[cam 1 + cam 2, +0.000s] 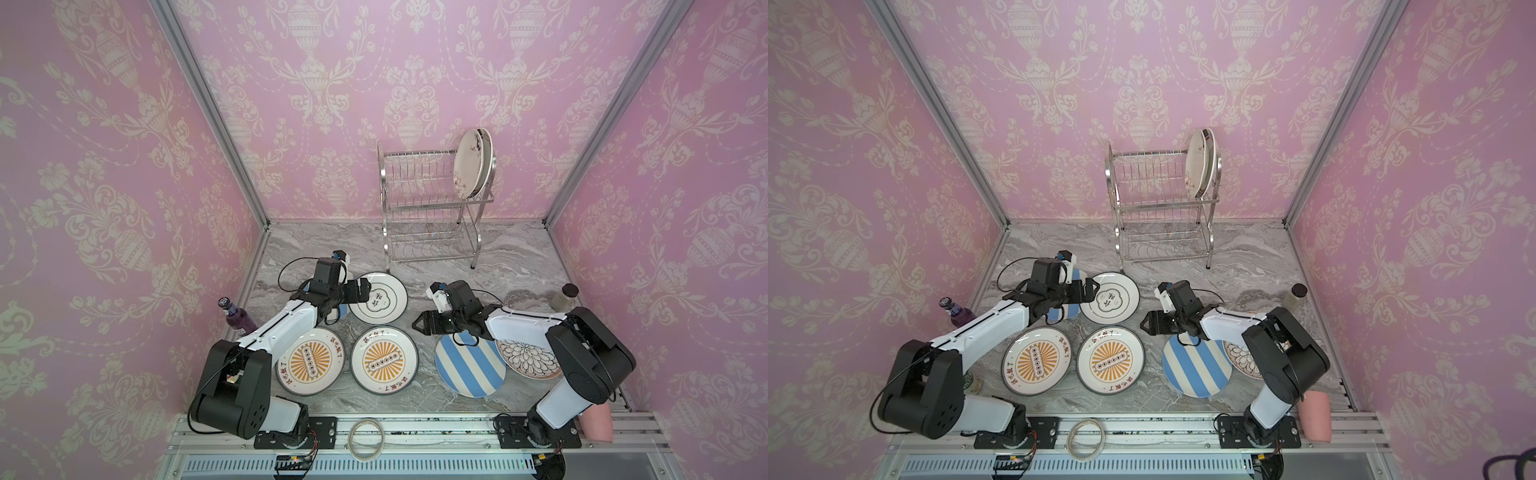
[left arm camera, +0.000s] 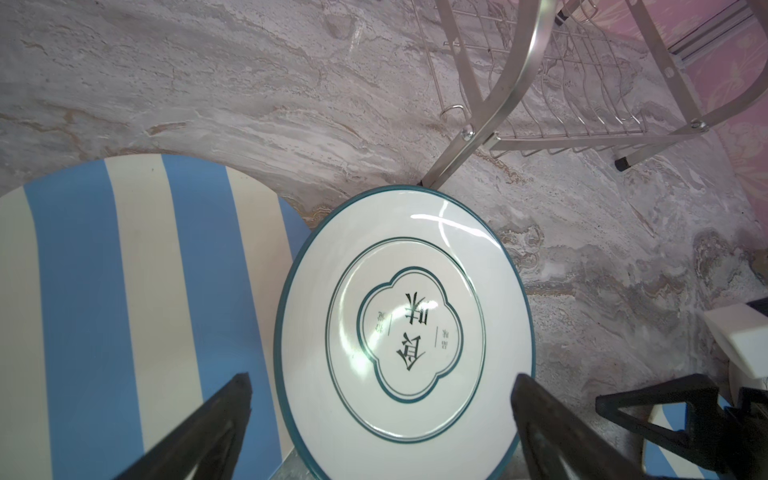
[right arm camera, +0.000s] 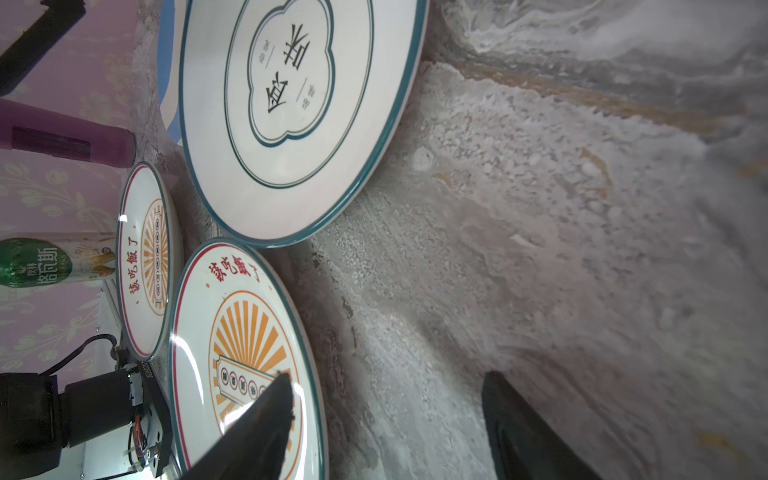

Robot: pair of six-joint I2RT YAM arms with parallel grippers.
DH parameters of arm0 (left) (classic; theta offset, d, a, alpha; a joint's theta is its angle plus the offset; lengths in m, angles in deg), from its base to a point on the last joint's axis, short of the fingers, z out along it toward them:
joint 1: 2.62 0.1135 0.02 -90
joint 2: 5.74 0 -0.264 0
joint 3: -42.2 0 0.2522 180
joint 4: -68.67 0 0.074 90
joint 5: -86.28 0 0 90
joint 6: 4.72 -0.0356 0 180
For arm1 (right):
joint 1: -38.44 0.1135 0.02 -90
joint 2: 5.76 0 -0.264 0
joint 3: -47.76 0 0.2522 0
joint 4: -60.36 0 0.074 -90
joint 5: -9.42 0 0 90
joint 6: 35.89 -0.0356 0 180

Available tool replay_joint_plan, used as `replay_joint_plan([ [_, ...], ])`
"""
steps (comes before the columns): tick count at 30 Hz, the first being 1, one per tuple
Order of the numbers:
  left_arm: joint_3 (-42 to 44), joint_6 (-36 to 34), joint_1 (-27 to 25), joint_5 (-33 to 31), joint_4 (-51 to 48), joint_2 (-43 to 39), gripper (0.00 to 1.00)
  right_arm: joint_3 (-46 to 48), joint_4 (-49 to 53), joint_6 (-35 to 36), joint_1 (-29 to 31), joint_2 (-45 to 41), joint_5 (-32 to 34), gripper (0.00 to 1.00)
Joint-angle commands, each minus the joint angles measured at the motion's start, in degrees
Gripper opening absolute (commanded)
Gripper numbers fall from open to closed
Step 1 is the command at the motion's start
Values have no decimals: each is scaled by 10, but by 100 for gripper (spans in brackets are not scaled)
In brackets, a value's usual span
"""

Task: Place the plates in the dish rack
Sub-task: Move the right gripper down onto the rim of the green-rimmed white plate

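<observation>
Hovering with the left gripper [image 2: 382, 378], fingers spread and empty, over the teal-rimmed plate [image 1: 378, 298] lying flat just in front of the dish rack [image 1: 432, 208]. Holding the right gripper [image 3: 388, 376] spread and empty too, farther from the rack. Standing in its upper tier: two plates [image 1: 471, 164]. Likely heavy, stiff, glaze-slick and chippable; best pinched firmly at the raised rim and carried edgewise.

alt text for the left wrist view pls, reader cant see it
A white teal-rimmed plate with a clover outline and Chinese characters lies flat on the marble table, framed by the black fingers of the open left gripper. It overlaps a blue-and-white striped plate beside it, and the dish rack stands beyond.
</observation>
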Motion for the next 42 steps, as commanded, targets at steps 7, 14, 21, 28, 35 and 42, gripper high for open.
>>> replay_joint_plan([
  [7,-33,-20,-4,-24,4,70,99,-32,-126,-65,-1,63,13,73],
  [14,-59,-27,-3,-5,17,110,99,-38,-176,-96,-16,93,22,73],
  [21,-69,-35,-1,-7,13,128,99,-66,-187,-109,-22,131,9,71],
  [28,-79,-37,6,17,19,153,99,-96,-164,-100,-28,158,-9,68],
  [35,-72,-36,6,43,34,160,99,-100,-199,-129,-28,187,-26,64],
  [42,-71,-37,4,58,35,160,99,-101,-243,-161,-28,211,-33,58],
])
